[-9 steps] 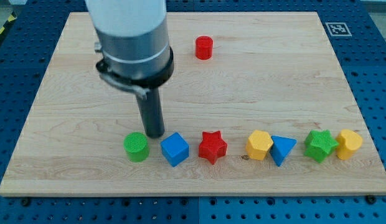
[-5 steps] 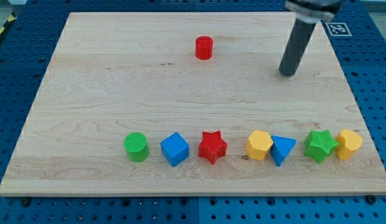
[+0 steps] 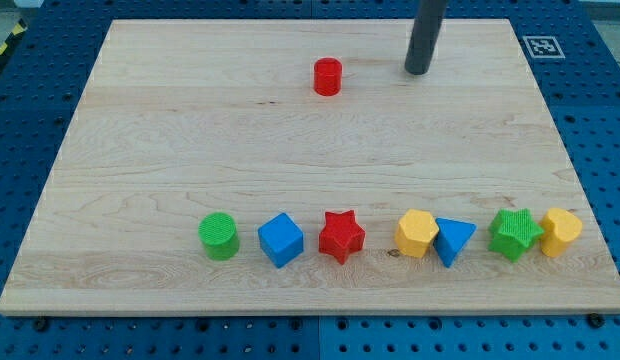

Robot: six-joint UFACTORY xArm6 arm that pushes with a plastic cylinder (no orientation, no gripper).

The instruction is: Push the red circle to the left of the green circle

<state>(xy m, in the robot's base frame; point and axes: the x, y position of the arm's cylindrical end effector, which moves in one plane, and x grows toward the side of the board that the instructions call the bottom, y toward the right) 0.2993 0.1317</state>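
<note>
The red circle (image 3: pixel 328 77) stands near the view's top, a little right of centre. The green circle (image 3: pixel 219 236) stands at the left end of a row of blocks near the view's bottom. My tip (image 3: pixel 417 71) touches the board to the right of the red circle, apart from it by about a block and a half. The rod runs up out of the view's top.
Right of the green circle the row holds a blue cube (image 3: pixel 281 240), a red star (image 3: pixel 341 236), a yellow block (image 3: pixel 417 233), a blue triangle (image 3: pixel 453 240), a green star (image 3: pixel 516 233) and a yellow block (image 3: pixel 561 231). The wooden board (image 3: pixel 140 130) lies on a blue pegboard.
My tip went from beside the green circle at the bottom left to the upper right, then moved left and up toward the red circle. No block has moved.
</note>
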